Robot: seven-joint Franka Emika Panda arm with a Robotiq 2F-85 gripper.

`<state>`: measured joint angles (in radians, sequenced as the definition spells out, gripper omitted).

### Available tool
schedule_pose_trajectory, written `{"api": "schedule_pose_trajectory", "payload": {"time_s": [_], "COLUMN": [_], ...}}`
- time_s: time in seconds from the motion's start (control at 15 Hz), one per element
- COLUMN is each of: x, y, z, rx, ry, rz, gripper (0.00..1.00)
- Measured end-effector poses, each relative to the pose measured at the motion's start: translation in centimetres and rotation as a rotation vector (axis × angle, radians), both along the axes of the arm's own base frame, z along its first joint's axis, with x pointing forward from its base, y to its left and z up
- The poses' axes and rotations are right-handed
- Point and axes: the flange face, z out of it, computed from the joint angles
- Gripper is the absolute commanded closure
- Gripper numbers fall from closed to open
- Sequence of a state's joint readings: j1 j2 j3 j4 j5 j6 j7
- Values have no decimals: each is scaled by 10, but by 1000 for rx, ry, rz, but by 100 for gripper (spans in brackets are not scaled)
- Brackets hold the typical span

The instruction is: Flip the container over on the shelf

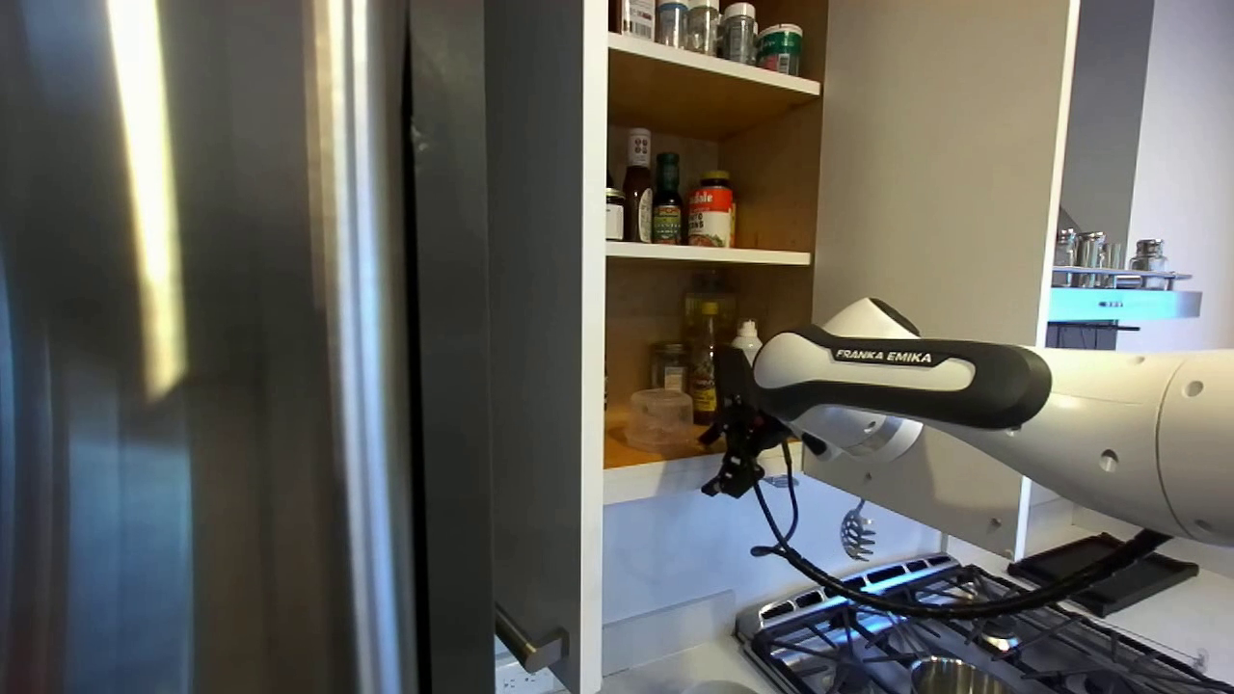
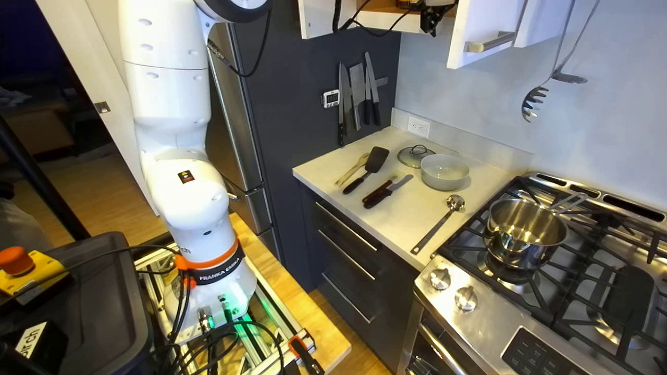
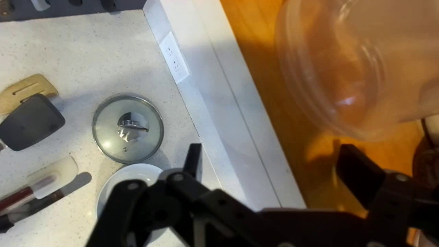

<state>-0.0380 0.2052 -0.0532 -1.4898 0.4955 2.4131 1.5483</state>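
Observation:
The container (image 1: 660,421), a squat clear tub, stands on the shelf (image 1: 627,455), the cupboard's tan bottom board, in an exterior view. In the wrist view the container (image 3: 343,75) is large at the upper right on the tan shelf (image 3: 259,44); I cannot tell for sure which way up it is. My gripper (image 1: 711,465) is at the shelf's front edge, beside the container and apart from it. In the wrist view the gripper (image 3: 271,152) is wide open and empty, one finger over the shelf, the other outside its front edge. The container is out of view in an exterior view where the gripper (image 2: 435,21) shows partly.
A yellow-capped bottle (image 1: 707,381), a jar (image 1: 669,366) and a white bottle (image 1: 747,337) stand behind the container and gripper. A higher board (image 1: 709,254) is above. Open doors (image 1: 545,289) (image 1: 925,193) flank the cupboard. Below are a bowl (image 2: 444,172), glass lid (image 2: 415,156) and pot (image 2: 525,229).

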Motion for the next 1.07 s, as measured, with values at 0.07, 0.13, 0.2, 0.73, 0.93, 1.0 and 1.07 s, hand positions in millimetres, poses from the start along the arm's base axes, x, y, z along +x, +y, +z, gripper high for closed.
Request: {"api": "schedule_pose_trajectory", "payload": {"time_s": [0.07,0.13,0.2,0.73,0.93,1.0,1.07], "x": [2,4,5,6,5,5,5], "y": [1,2,2,-3,-6,-7,-7], "z": [0,0,0,22,24,24,24], "rx": [-15,-25,-30,39,77,88,101], "ry": [-1,-2,-3,-94,-105,-101,-97], "rz": [4,6,8,-22,-48,-55,-63], "gripper": [0,0,0,0,0,0,0]}}
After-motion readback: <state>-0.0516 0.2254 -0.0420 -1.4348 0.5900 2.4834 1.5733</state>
